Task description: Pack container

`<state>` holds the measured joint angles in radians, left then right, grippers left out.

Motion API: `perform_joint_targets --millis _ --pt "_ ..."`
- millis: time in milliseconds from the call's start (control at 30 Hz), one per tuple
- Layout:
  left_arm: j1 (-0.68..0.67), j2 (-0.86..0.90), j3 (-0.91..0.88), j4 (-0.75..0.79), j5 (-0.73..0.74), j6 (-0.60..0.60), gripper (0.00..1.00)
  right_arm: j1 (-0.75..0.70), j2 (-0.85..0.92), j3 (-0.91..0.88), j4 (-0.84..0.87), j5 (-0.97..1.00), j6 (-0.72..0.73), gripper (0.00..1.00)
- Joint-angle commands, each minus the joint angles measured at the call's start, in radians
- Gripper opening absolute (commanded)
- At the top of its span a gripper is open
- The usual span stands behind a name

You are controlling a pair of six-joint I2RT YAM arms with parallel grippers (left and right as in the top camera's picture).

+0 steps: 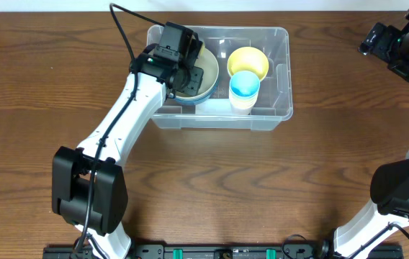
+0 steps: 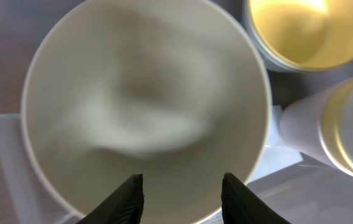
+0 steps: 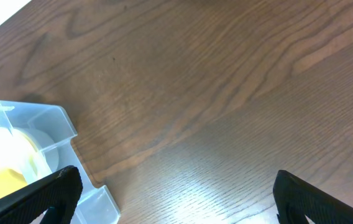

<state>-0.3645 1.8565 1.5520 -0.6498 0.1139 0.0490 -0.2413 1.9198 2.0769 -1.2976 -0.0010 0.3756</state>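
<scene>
The clear plastic container [image 1: 284,44] stands at the table's far middle. Inside it are a cream bowl [image 1: 208,70] at the left, a yellow bowl [image 1: 248,62] at the back right and a tall pale cup with a blue inside [image 1: 244,88] in front of that. My left gripper [image 1: 190,74] is open inside the container, just above the cream bowl. In the left wrist view the bowl [image 2: 145,106] fills the frame under the spread fingers [image 2: 183,190]. My right gripper [image 1: 394,44] is open and empty over bare table at the far right.
The right wrist view shows its fingers wide apart [image 3: 176,186] over wood, with the container's corner [image 3: 61,127] and the yellow bowl [image 3: 2,171] at the left. The left wrist view shows the yellow bowl [image 2: 307,31] and the cup [image 2: 335,127].
</scene>
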Motion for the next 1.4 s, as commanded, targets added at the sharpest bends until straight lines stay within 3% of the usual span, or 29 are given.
perform_joint_targets --millis 0,200,333,367,467,500,867,1033,1167,1367 --pt "-0.006 -0.027 0.009 0.001 0.013 -0.009 0.41 -0.006 -0.003 0.016 -0.001 0.004 0.013 0.99" --pt "-0.008 -0.047 0.011 -0.001 0.013 -0.010 0.43 -0.006 -0.003 0.016 -0.001 0.004 0.013 0.99" --pt "-0.008 -0.137 0.012 -0.001 0.013 -0.028 0.57 -0.006 -0.003 0.016 -0.001 0.004 0.013 0.99" --pt "-0.007 -0.171 0.012 -0.001 0.013 -0.028 0.61 -0.006 -0.003 0.016 -0.001 0.004 0.013 0.99" --pt "-0.007 -0.294 0.012 -0.006 0.012 -0.028 0.94 -0.006 -0.003 0.016 -0.001 0.005 0.013 0.99" --pt "-0.007 -0.333 0.012 -0.010 0.012 -0.028 0.99 -0.006 -0.003 0.016 -0.001 0.004 0.013 0.99" --pt "-0.007 -0.723 0.012 -0.160 -0.006 -0.019 0.98 -0.006 -0.003 0.016 -0.001 0.004 0.013 0.99" --pt "-0.007 -0.862 0.012 -0.448 -0.144 -0.017 0.98 -0.006 -0.003 0.016 -0.001 0.004 0.013 0.99" --pt "-0.007 -0.977 0.012 -0.703 -0.172 -0.025 0.98 -0.006 -0.003 0.016 -0.001 0.004 0.013 0.99" --pt "-0.007 -1.139 0.012 -0.853 -0.172 -0.100 0.98 -0.006 -0.003 0.016 -0.001 0.004 0.013 0.99"
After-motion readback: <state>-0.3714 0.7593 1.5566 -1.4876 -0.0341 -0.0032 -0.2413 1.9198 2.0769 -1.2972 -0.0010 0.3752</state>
